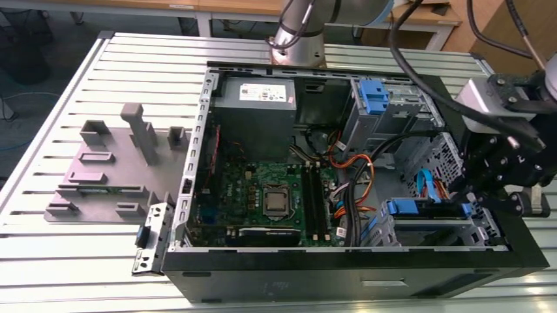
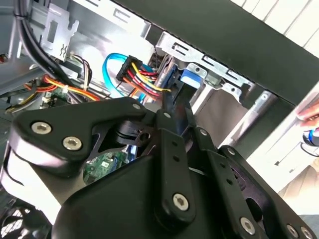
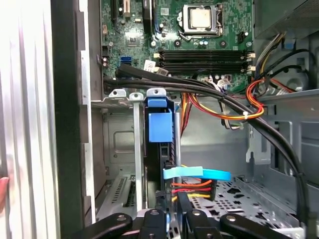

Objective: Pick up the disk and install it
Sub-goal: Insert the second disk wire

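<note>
Open computer case (image 1: 348, 274) lies on its side on the slotted metal worktop (image 1: 70, 254), with the motherboard (image 1: 261, 189) facing up and a grey power supply box (image 1: 257, 98) at the far end of the case. A grey plastic fixture (image 1: 113, 169) sits on the worktop to the exterior view's left of the case, apart from it. The arm comes in from the exterior view's right and the end effector (image 1: 470, 199) is down inside the case at the near right corner, at the drive cage (image 1: 435, 228). The disk (image 1: 431, 210) sits in that cage with its blue rail showing. In the first wrist view the disk (image 3: 159, 149) stands on edge in the cage slot beside the silver cage wall (image 3: 135, 149), blue tab at its far end, and the end effector (image 3: 169, 201) is at its near edge. In the second wrist view the end effector (image 2: 172, 107) has its fingers drawn together, apparently pinching the thin dark edge of the disk (image 2: 191, 79), blue end toward the cage. A flat blue data cable (image 3: 199, 174) and a red, yellow and orange wire bundle (image 3: 192, 189) lie just beside the fingers. Thick black cables (image 3: 199, 89) cross over the cage top. A second blue latch (image 1: 372, 98) stands upright in the far bay, well apart from the disk.
</note>
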You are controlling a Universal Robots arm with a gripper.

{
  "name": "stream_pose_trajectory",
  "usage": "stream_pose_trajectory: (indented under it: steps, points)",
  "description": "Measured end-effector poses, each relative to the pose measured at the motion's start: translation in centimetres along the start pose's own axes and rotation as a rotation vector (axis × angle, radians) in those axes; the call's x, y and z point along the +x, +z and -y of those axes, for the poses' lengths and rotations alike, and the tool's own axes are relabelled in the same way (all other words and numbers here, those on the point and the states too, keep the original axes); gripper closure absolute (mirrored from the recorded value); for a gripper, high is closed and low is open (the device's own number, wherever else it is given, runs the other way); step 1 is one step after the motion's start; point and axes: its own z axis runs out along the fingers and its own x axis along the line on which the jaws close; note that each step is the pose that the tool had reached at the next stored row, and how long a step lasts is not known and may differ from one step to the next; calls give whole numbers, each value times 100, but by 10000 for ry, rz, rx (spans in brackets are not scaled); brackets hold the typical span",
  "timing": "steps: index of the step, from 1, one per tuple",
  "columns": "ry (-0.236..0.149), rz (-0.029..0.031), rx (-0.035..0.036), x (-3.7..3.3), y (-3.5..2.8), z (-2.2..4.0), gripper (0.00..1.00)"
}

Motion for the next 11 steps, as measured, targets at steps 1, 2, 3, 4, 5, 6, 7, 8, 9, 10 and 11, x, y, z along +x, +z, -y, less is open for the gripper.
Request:
stream_pose_trajectory:
  steps: [1, 2, 3, 4, 5, 6, 7, 8, 9, 10, 11]
  points:
    - [0, 0, 0, -1, -26, 0, 76]
    - [1, 0, 0, -2, -40, 1, 76]
    - [0, 3, -1, -2, -39, 1, 76]
    - [0, 3, -1, -2, -39, 1, 76]
    - [0, 3, -1, -2, -40, 1, 76]
    - [0, 2, -1, -3, -41, 1, 76]
    - [0, -1, -1, -2, -43, 1, 76]
    - [2, -3, -48, -3, -42, 2, 76]
    - [11, -13, -171, -2, -42, 2, 76]
    - [13, -15, -193, -2, -42, 2, 76]
    - [14, -14, -196, -3, -42, 1, 76]
